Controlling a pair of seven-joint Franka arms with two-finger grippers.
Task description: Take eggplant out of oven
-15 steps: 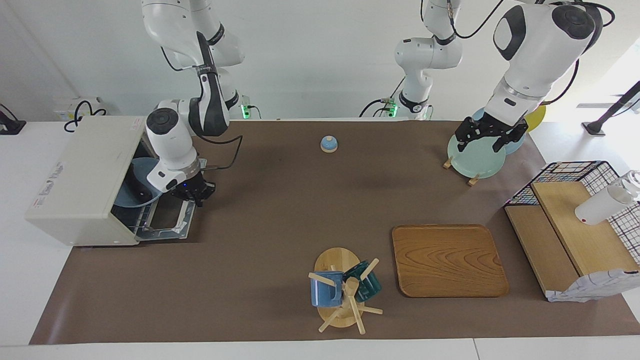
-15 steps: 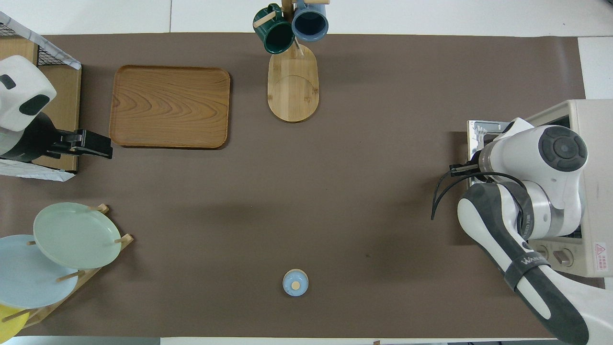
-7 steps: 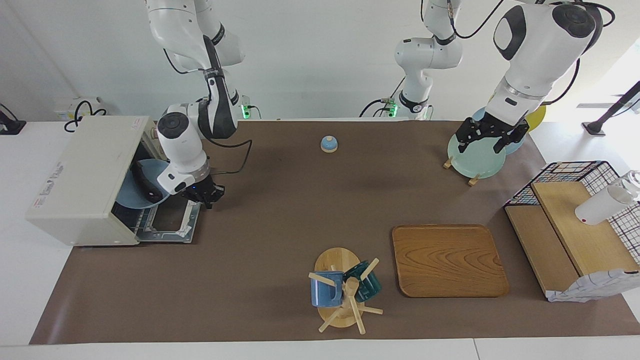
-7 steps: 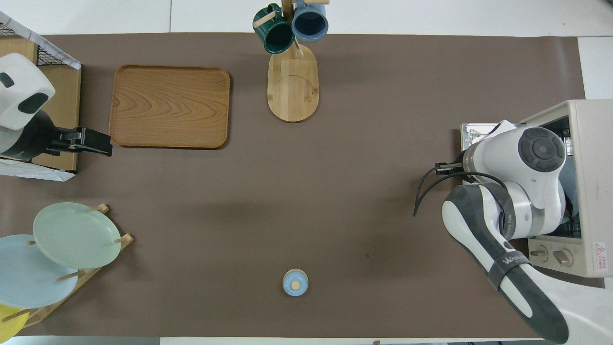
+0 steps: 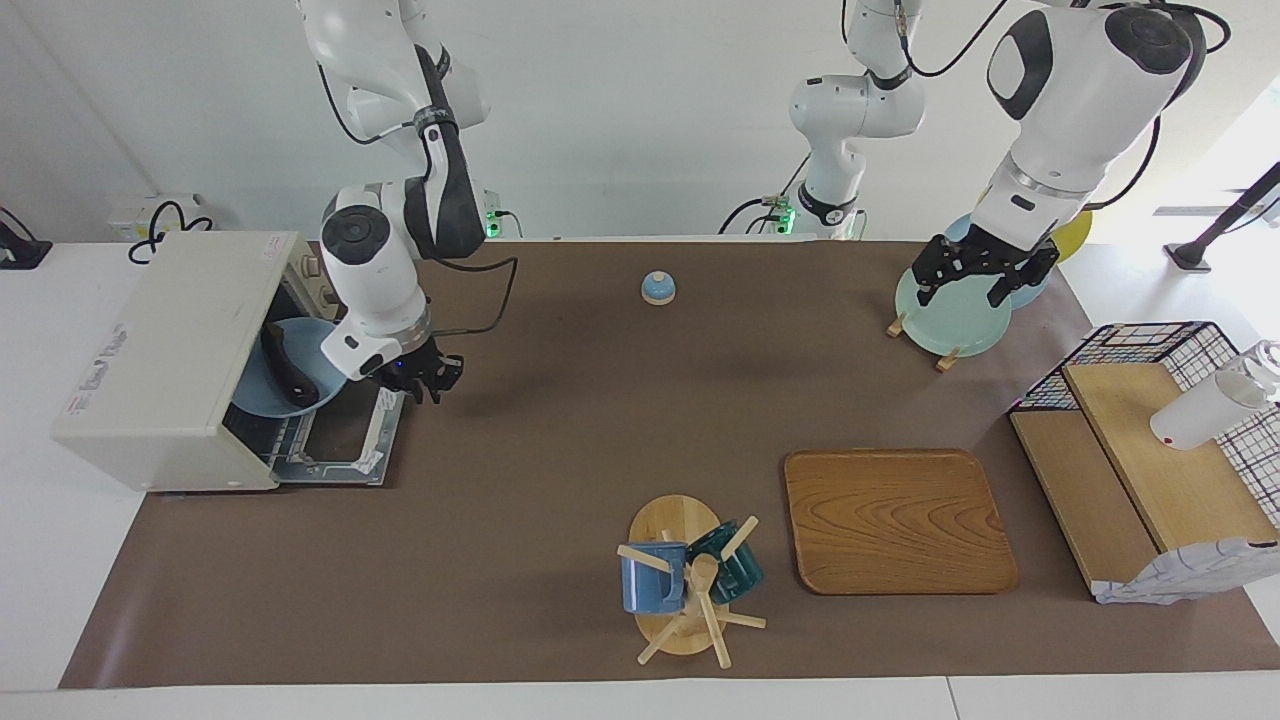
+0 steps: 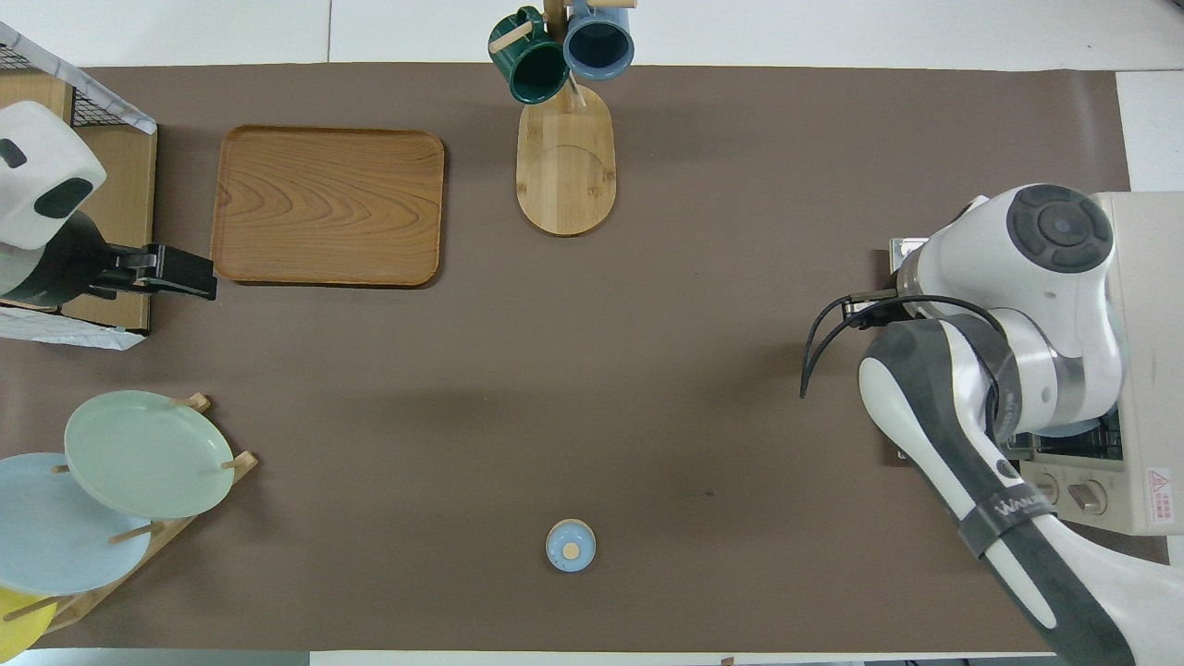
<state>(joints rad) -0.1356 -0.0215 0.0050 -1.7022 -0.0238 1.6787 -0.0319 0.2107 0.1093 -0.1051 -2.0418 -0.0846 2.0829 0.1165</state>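
Observation:
The cream-white oven stands at the right arm's end of the table, also in the overhead view. Its glass door lies dropped open. Inside, the dark eggplant lies on a blue plate on the rack. My right gripper is open and empty, just above the mat by the door's outer edge, clear of the eggplant. My arm hides it in the overhead view. My left gripper waits open and empty, raised near the plate rack, and shows in the overhead view.
A plate rack with green, blue and yellow plates stands at the left arm's end, with a wire basket and wooden shelf beside it. A wooden tray, a mug tree and a small blue bell are on the mat.
My right gripper has drawn back from over the open oven door toward the table's middle and risen a little. The eggplant on its plate now shows more fully. The left arm has not moved.

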